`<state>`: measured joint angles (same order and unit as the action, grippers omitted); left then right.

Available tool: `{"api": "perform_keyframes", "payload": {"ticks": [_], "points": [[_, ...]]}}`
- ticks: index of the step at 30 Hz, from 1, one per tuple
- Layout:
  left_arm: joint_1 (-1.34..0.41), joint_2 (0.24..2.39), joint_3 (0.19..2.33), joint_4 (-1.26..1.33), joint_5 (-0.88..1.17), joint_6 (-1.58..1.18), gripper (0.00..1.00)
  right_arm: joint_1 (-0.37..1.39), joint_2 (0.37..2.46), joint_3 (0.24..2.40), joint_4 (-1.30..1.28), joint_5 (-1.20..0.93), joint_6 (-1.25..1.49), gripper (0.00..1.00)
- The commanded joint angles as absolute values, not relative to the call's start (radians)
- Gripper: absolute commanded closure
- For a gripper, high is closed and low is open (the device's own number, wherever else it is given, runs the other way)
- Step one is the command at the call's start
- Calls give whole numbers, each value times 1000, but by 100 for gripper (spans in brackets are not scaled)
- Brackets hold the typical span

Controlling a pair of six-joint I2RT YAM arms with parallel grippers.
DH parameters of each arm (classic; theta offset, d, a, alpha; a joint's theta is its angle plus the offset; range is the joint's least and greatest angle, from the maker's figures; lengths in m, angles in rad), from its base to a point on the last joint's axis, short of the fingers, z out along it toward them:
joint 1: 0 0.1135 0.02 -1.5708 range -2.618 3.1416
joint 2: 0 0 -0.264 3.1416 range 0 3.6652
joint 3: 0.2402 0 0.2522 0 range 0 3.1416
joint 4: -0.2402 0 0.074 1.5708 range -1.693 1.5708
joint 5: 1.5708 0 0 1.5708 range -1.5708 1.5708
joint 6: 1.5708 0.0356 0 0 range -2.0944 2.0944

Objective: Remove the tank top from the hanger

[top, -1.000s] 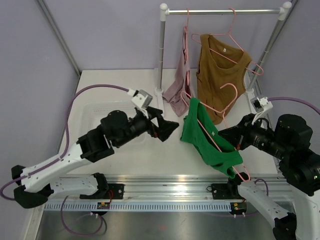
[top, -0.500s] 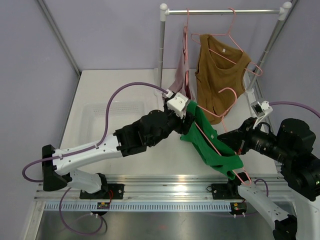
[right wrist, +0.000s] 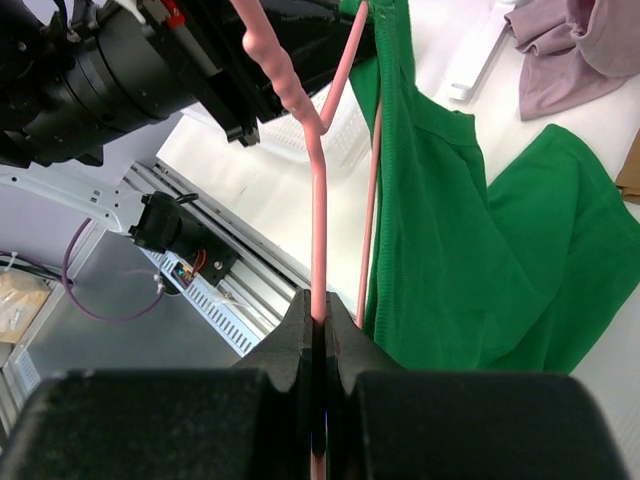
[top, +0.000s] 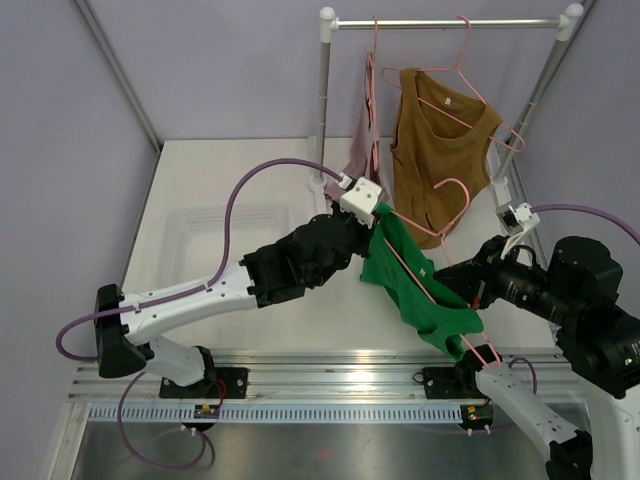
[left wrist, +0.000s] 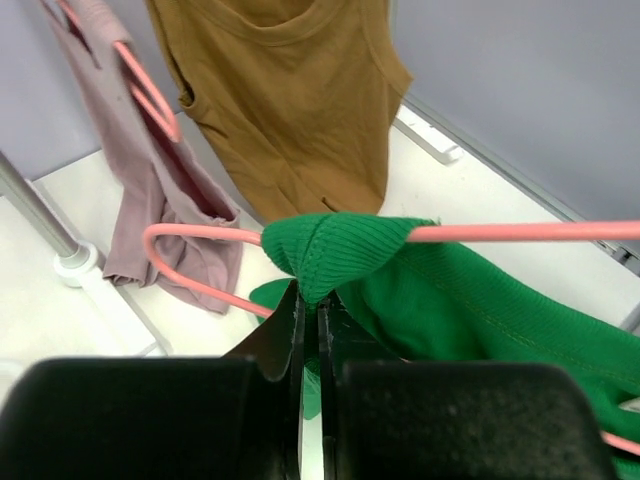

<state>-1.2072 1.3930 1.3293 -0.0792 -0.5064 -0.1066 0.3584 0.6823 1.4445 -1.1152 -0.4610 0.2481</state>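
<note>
- We find the left gripper (left wrist: 310, 300) pressed shut, pinching a fold of the green tank top (top: 400, 280) where it drapes over the end of the pink hanger (left wrist: 520, 232).
- The right gripper (right wrist: 318, 305) is clamped tight on that hanger's wire shoulder.
- Hanger and green tank top are off the rail (top: 450, 22), held below it on its near side.
- A brown tank top (top: 440, 150) and a mauve garment (top: 358, 170) hang from the rail.
</note>
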Motion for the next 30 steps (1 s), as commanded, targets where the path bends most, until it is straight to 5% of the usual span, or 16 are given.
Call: {"api": "perform_keyframes", "payload": {"ticks": [1, 9, 20, 23, 30], "points": [[-1180, 1376, 1374, -12, -606, -150, 100, 364, 667, 1440, -1063, -450, 224, 100], [-1051, 1312, 1350, -199, -839, -404, 100, 362, 637, 1422, -1095, -515, 152, 100], [-884, 1223, 1279, -261, -524, -494, 100, 362, 554, 1375, -954, -647, 100, 100], [-885, 1183, 1209, -185, -265, -468, 100, 362, 476, 1281, -731, -531, 196, 100], [-910, 1172, 1086, -35, 332, -399, 100, 362, 304, 789, 300, -195, 353, 100]]}}
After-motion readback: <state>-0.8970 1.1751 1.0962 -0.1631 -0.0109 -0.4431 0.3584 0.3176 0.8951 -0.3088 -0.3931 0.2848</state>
